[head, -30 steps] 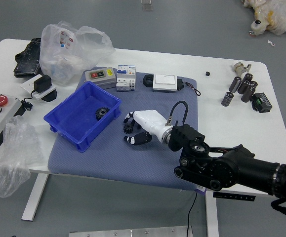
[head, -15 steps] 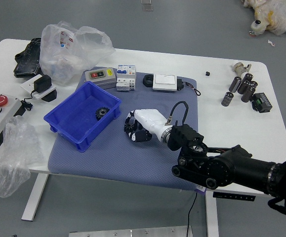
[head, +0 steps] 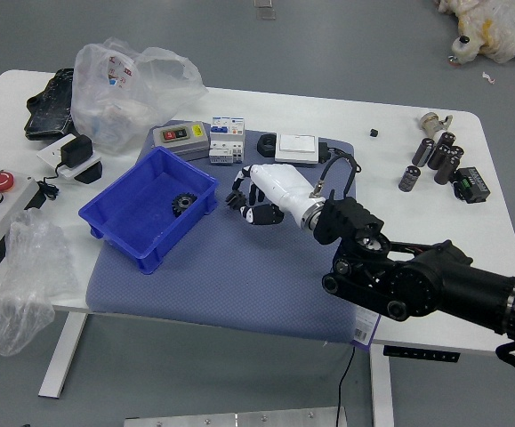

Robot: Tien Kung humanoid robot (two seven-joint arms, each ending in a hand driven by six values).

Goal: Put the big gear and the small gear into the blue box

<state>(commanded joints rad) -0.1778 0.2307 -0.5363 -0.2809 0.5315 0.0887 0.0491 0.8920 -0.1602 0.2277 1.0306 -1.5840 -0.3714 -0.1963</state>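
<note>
"Blue plastic is seen first: where is the blue box (head: 132,209) placed?"

"It is set at the left of the blue-grey mat (head: 230,276), which is laid on the white tabletop (head: 426,231). One dark toothed gear (head: 183,204) is contained in it, near the right-hand wall."

"And the other gear?"

"A second, dark gear (head: 236,199) is gripped at the fingertips of the right robot hand (head: 244,197), just to the right of the box. It is partly hidden by the fingers, and which of the two is the big one cannot be told."

"How is the hand held?"

"Its fingers are curled inward and pointed toward the box, over the mat. The white back of the hand is turned up, and the black arm (head: 399,276) is reached in from the right."

"What is placed behind?"

"A grey device with a red display (head: 181,135) is stood beyond the box, with white-and-blue modules (head: 227,140) beside it. Farther left, a clear plastic bag (head: 124,98) is heaped; at the right, dark cylinders (head: 441,156) are grouped."
</note>
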